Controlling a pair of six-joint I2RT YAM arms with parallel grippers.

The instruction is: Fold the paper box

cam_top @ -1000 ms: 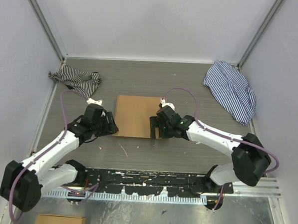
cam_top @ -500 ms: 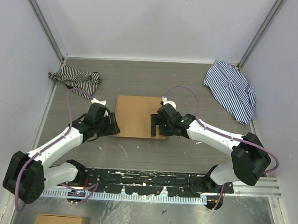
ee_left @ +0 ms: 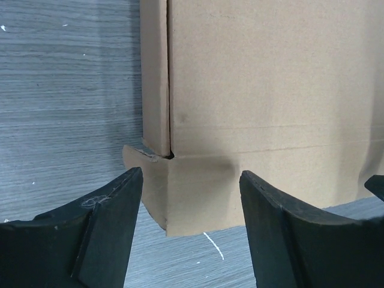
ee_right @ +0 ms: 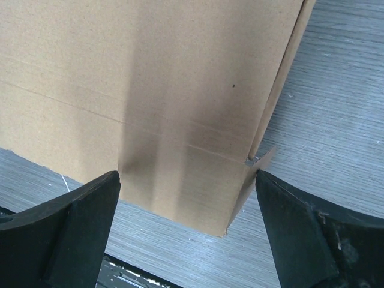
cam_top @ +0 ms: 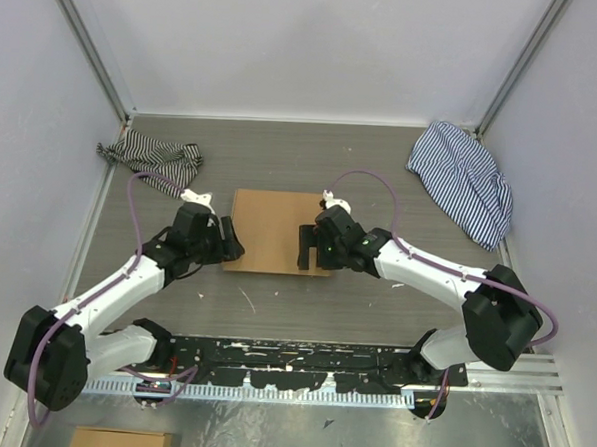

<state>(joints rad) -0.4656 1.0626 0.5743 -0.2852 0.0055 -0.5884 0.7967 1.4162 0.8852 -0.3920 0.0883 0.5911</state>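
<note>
Lying flat: paper box, plain brown, closed, corner tab protruding | left gripper wide, empty | right gripper wide, empty

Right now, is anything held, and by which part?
Nothing is held: left gripper and right gripper, jaws open, sit at near corners of the paper box.

Far part of the paper box, outside both wrist views

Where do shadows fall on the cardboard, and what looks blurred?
Right wrist view: a soft grey shadow band crosses the plain brown cardboard box, and the right gripper's black fingers look slightly blurred. Left wrist view: fainter shadow at the box corner, left gripper's black fingers soft too. Top view: even light, no glare.
</note>
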